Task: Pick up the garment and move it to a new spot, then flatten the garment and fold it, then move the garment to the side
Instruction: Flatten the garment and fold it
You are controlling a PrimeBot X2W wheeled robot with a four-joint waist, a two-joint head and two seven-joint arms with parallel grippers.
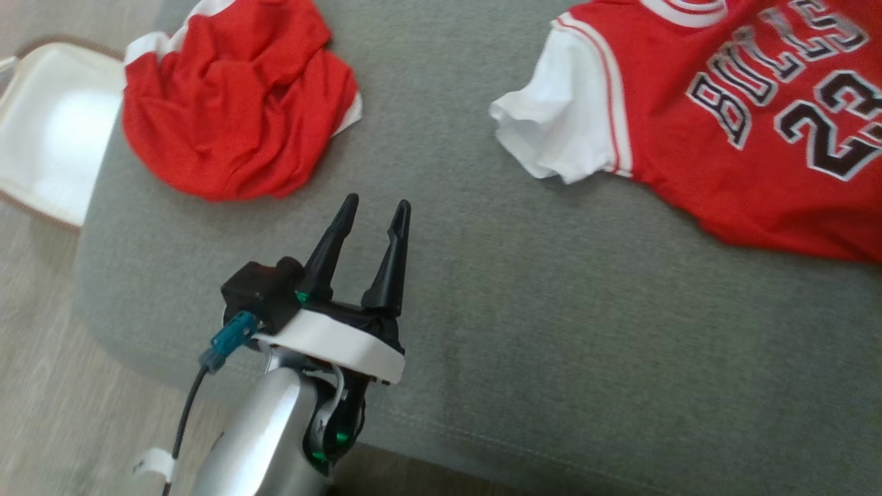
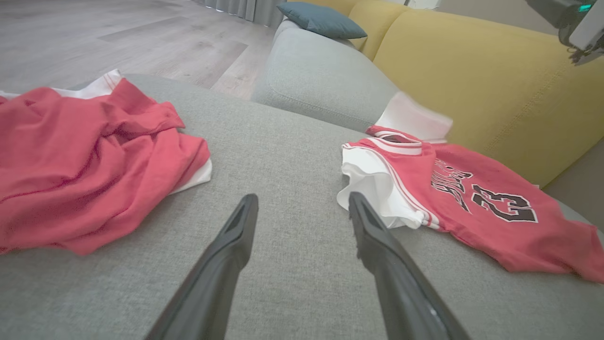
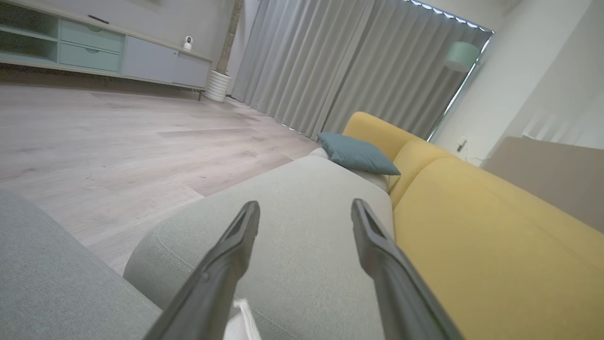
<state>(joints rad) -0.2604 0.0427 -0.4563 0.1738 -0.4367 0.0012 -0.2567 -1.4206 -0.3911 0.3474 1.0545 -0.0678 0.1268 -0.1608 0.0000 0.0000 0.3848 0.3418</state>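
Left end effector: fingers spread wide, nothing between them, hovering over bare grey sofa seat near the front edge. It sits in the gap between the two red pieces, so either is reachable.

Right end effector: spread too, empty, up high and aimed along the yellow sofa back. Reads as standing clear of the cloth. A white scrap of fabric shows just under its left finger; can't tell if it's touching.

Jersey, "BULLS 23" face up, lies at the right of the seat, mostly laid out. Near white sleeve is bunched toward the middle, and the far sleeve looks to ride up the sofa back.

My read: this is the task garment, placed at its new spot, with flattening next. Sleeve and near hem need pulling out first.

Crumpled red garment is at the far left, well apart, at the seat's edge.
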